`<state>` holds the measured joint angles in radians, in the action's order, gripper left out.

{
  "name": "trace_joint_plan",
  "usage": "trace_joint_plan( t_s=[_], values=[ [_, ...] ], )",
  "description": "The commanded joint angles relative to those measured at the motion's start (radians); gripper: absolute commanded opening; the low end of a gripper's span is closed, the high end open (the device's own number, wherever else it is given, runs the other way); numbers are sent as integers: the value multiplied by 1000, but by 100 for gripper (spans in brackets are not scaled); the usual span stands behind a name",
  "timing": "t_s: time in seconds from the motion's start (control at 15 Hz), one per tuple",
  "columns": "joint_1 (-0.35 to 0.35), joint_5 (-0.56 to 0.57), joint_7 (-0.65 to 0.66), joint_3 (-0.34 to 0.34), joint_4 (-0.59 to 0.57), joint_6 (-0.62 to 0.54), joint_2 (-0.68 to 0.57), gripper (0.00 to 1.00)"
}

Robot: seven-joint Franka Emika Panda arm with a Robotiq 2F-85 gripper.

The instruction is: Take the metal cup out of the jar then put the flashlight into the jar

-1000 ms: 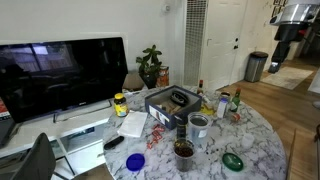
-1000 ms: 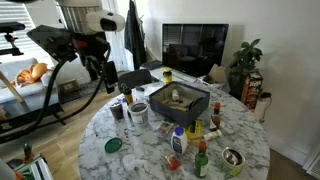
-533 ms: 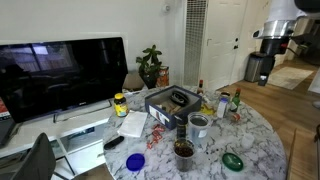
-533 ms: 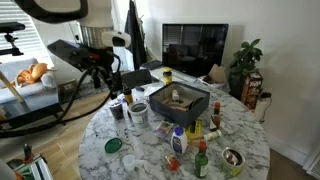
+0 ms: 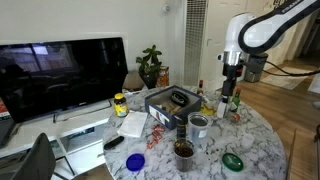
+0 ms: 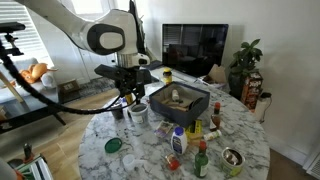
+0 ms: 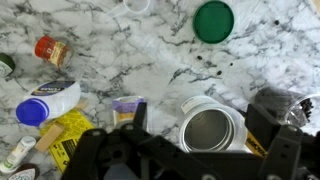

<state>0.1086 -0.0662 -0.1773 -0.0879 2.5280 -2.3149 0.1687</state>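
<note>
The metal cup (image 7: 212, 130) stands inside the clear jar (image 7: 190, 108) on the marble table; I look straight down into it in the wrist view. The two also show in both exterior views (image 5: 198, 125) (image 6: 139, 112). My gripper (image 7: 203, 116) is open and empty, hovering above the cup with one finger on each side and touching nothing. It also shows in both exterior views (image 5: 229, 98) (image 6: 129, 95). A slim black cylinder (image 5: 181, 130) stands right beside the jar and looks like the flashlight.
A brown cup (image 5: 184, 150) stands close in front of the jar. A green lid (image 7: 213, 20) and a blue lid (image 5: 135, 161) lie on the table (image 5: 258, 140). A black tray (image 6: 178, 100), several bottles (image 6: 178, 140) and a yellow-labelled bottle (image 5: 120, 104) crowd the table.
The arm has swung in from the edge of the scene and come down over the table, so the gripper now hovers above the cup in the jar. The objects have not moved.
</note>
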Motion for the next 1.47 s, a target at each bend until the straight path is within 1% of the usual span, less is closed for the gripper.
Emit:
trace_joint_plan(
  t_s=[0.0, 0.13, 0.33, 0.4, 0.53, 0.73, 0.87, 0.93, 1.2, 1.4],
  values=[
    [-35, 38, 40, 47, -164, -99, -258, 100],
    [-44, 71, 68, 55, -237, -154, -360, 100],
    [-48, 144, 99, 48, -324, -170, -474, 100],
    [-50, 156, 93, 47, -345, -164, -499, 100],
    [-71, 133, 53, 60, -373, -156, -533, 100],
    [-103, 84, -2, 91, -398, -146, -552, 100],
    [-119, 71, -26, 108, -404, -138, -552, 100],
    [-125, 66, -38, 114, -405, -97, -545, 100],
    [-127, 79, -53, 117, -405, 1, -518, 100],
    [-131, 63, -71, 122, -407, 32, -514, 100]
  ],
)
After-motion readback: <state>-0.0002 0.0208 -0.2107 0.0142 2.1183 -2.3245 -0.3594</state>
